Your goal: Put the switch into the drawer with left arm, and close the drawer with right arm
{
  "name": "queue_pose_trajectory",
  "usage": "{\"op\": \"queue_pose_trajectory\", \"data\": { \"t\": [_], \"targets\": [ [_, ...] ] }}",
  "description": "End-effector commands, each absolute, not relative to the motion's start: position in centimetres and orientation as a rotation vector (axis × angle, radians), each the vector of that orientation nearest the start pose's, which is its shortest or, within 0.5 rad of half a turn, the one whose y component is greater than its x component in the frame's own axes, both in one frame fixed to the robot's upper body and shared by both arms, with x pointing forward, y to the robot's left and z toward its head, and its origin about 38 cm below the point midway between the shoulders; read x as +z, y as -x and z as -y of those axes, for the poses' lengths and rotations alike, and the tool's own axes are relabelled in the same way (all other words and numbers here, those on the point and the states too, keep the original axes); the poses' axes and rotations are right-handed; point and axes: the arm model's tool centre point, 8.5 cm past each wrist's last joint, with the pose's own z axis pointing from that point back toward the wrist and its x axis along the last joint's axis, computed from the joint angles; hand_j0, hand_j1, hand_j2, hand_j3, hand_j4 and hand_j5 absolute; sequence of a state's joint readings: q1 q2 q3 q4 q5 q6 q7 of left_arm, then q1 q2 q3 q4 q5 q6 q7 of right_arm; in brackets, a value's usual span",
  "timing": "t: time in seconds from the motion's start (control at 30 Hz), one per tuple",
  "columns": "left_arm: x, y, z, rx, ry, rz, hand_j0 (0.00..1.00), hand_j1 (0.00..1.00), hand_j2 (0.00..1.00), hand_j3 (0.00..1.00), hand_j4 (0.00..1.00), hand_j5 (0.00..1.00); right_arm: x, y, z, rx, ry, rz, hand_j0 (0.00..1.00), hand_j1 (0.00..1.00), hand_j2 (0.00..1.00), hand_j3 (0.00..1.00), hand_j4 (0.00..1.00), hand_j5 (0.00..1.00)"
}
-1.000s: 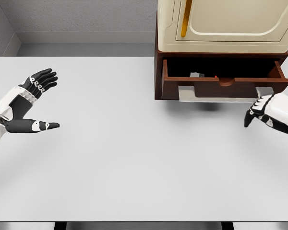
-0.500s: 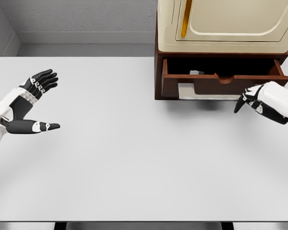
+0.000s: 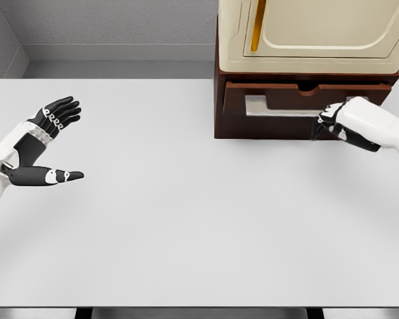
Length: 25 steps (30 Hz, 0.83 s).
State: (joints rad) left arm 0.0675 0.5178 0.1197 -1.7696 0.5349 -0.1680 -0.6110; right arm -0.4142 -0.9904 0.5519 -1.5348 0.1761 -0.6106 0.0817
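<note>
Upper right of frame: the right hand (image 3: 332, 123), fingers curled and gripping nothing, presses its knuckles against the drawer (image 3: 306, 100) front, placed so as to push it shut; the drawer looks nearly or fully closed. Left edge: the left hand (image 3: 43, 143) hovers open and empty over the table (image 3: 186, 219), clear of the work. The switch cannot be seen, presumably inside the drawer. The cabinet (image 3: 312, 33) above is cut off by the frame.
</note>
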Motion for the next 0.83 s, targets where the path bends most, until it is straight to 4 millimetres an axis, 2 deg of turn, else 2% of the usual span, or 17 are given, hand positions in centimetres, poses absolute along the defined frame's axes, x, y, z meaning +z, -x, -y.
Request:
{"op": "queue_pose_trajectory", "data": {
  "t": [0.0, 0.17, 0.27, 0.43, 0.5, 0.63, 0.8],
  "targets": [
    [18.7, -32.9, -34.7, -0.645, 0.358, 1.810, 1.00, 1.00, 1.00, 1.00, 1.00, 1.00, 20.2, -39.2, 34.6, 1.636, 0.353, 1.751, 0.33, 0.33, 0.33, 0.33, 0.33, 0.33],
    [18.7, -32.9, -34.7, -0.644, 0.359, 1.810, 1.00, 1.00, 1.00, 1.00, 1.00, 1.00, 19.8, -40.0, 34.0, 1.637, 0.346, 1.745, 0.36, 0.36, 0.36, 0.36, 0.36, 0.36],
    [18.7, -32.9, -34.6, -0.646, 0.360, 1.809, 1.00, 1.00, 1.00, 1.00, 1.00, 1.00, 20.3, -40.0, 34.3, 1.648, 0.359, 1.745, 0.37, 0.37, 0.37, 0.37, 0.37, 0.37],
    [18.9, -32.8, -34.2, -0.647, 0.369, 1.822, 1.00, 1.00, 1.00, 1.00, 1.00, 1.00, 21.4, -37.9, 40.1, 1.715, 0.454, 1.569, 0.36, 0.36, 0.36, 0.36, 0.36, 0.36],
    [18.8, -32.8, -34.2, -0.654, 0.358, 1.818, 1.00, 1.00, 1.00, 1.00, 1.00, 1.00, 22.3, -37.5, 41.9, 1.734, 0.498, 1.521, 0.35, 0.35, 0.35, 0.35, 0.35, 0.35],
    [18.7, -32.8, -34.1, -0.648, 0.361, 1.820, 1.00, 1.00, 1.00, 1.00, 1.00, 1.00, 22.0, -37.2, 43.0, 1.735, 0.509, 1.477, 0.35, 0.35, 0.35, 0.35, 0.35, 0.35],
    [18.8, -32.3, -34.2, -0.647, 0.356, 1.823, 1.00, 1.00, 1.00, 1.00, 1.00, 1.00, 21.6, -37.0, 42.9, 1.736, 0.495, 1.473, 0.35, 0.35, 0.35, 0.35, 0.35, 0.35]
  ]
}}
